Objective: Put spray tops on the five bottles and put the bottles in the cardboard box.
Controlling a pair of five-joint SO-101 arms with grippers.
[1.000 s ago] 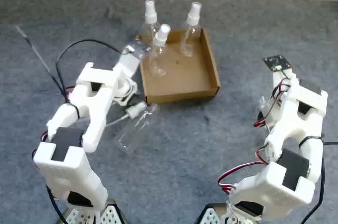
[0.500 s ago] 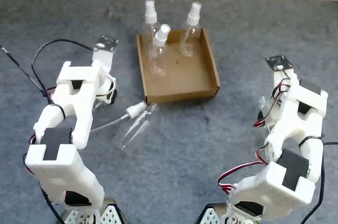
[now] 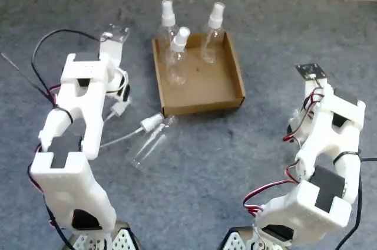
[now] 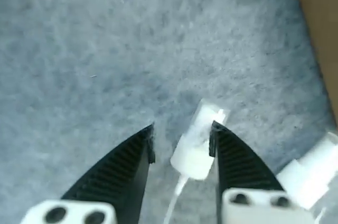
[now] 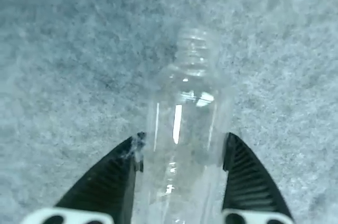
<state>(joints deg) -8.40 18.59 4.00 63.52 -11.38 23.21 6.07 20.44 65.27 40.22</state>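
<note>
Currently, a loose spray top [image 4: 193, 152] is framed by the left pincer [image 4: 182, 129], whose fingers are narrowly parted: one finger is touched by the top, and a gap is left at the other. In the high view this top is seen lying on the grey tabletop [image 3: 224, 161], left of centre, just beside the left arm [image 3: 82, 102].

A capless bottle [image 5: 187, 113] is gripped by the right pincer [image 5: 183, 139], neck pointing away, at the right edge of the high view.

A box [image 3: 200, 107] is set at upper centre. A front bottle [image 3: 177, 55] and a back bottle [image 3: 212, 35], both capped, are stood in it. A corner bottle [image 3: 167, 23], also capped, is seen at its far left corner; whether inside or behind cannot be told.

Below the box, a lying bottle [image 3: 147, 144] is laid on its side, with a second top [image 3: 151, 123] at its neck.
</note>
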